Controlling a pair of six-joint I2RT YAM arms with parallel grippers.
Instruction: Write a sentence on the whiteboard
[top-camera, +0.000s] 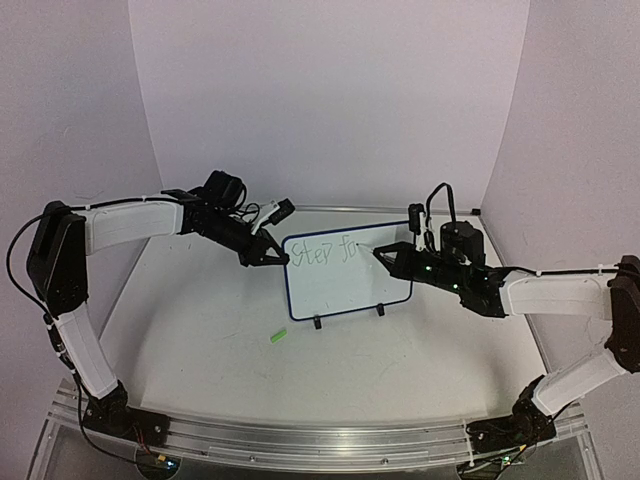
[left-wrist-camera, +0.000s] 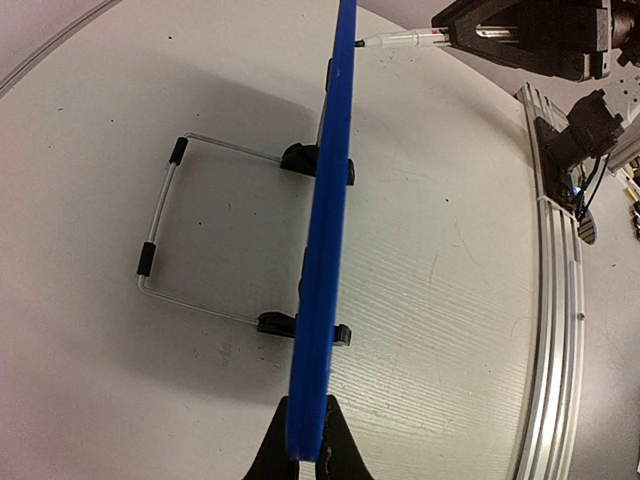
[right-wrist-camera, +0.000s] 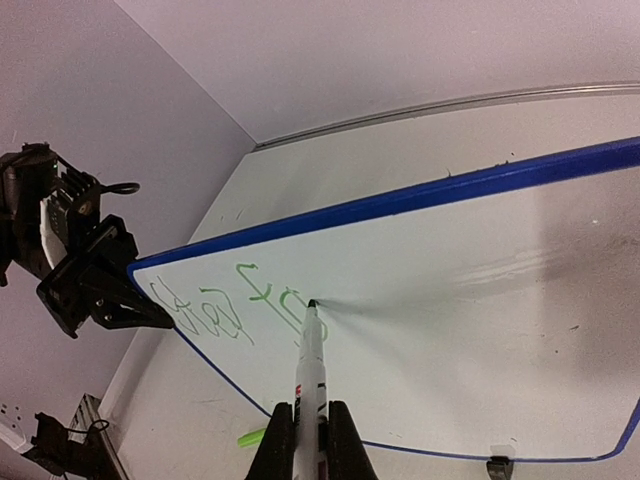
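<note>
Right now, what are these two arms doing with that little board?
They are writing on it. The left hand clamps a side edge of the upright whiteboard, steadying it. The right hand grips a marker whose tip rests on the board's face, partway through the sentence: it reads roughly "Step fo" in green. A small green piece, perhaps the marker's cap, lies on the table in front of the board.

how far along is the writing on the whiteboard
Done: "Step" and "fo", the start of the sentence, stand in green on the whiteboard. In hand: the left gripper clamps the board's edge, and the right gripper presses the marker tip to the board right after "fo". Left: the rest of that word and whatever follows; the board's lower part is blank.
</note>
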